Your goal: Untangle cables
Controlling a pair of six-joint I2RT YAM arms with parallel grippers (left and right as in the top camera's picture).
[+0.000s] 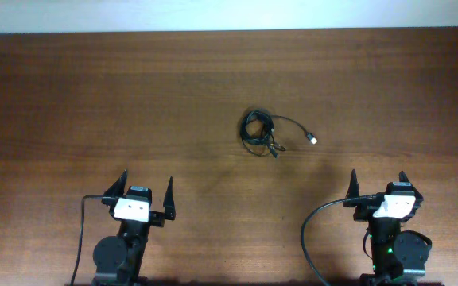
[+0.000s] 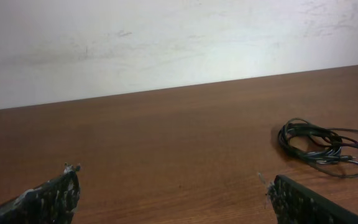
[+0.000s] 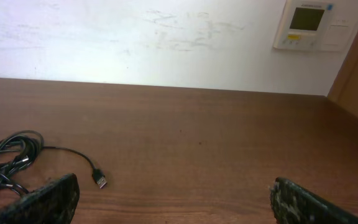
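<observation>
cables (image 1: 259, 133) bunched in a tangled coil just right of frame centre on the counter (image 1: 94, 95), one plug (image 1: 312, 140) trailing out to the right. left gripper (image 1: 147, 178) lower left, right gripper (image 1: 378, 175) lower right, both with fingers spread wide, well apart from the coil

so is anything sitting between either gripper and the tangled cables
Nothing visible does. The cables lie bundled on the table, ahead of both arms, with only bare wood between them and the open left gripper and open right gripper. One plug end trails out on the right gripper's side.
</observation>
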